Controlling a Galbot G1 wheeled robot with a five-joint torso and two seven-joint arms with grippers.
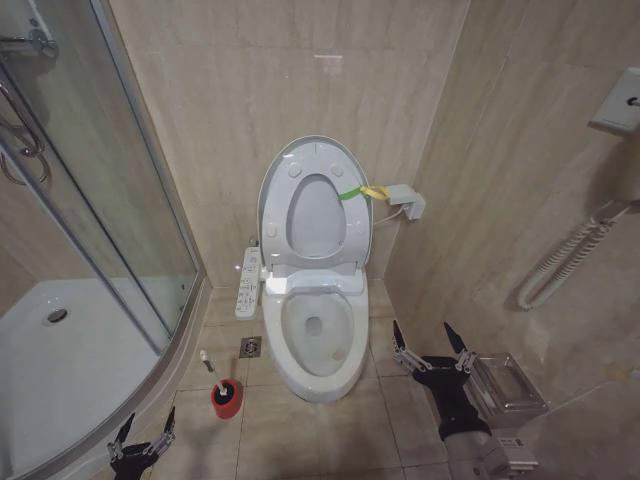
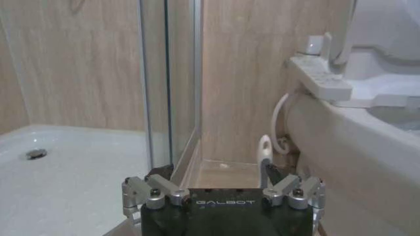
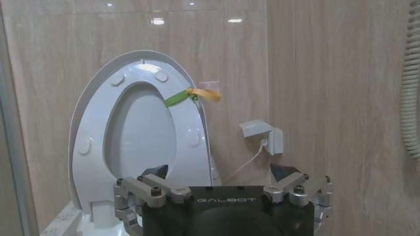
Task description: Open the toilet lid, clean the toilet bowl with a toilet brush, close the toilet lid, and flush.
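A: Where is the brush [image 1: 214, 372], and what state is the toilet in?

B: The brush stands on the floor tiles just left of the bowl [image 1: 320, 345], its dark head down in a red cup [image 1: 226, 398], its white handle leaning up and to the far left. The lid [image 1: 312, 205] is already raised, propped against the far wall with the seat, a green-yellow strap [image 1: 358, 192] at its right edge.

A: And the grippers?

B: The left gripper [image 1: 143, 432] hangs low and near, left of the cup and apart from the handle, its jaws spread with nothing between them. The right gripper [image 1: 432, 345] hovers right of the bowl, jaws also apart and empty.

A: What could go wrong?

B: I judge the thin, tilted handle is easy to miss; a glancing touch could tip the cup or knock the brush towards the shower glass [image 1: 110, 200]. The glass sits close on the left, so a wide arm swing might strike it.
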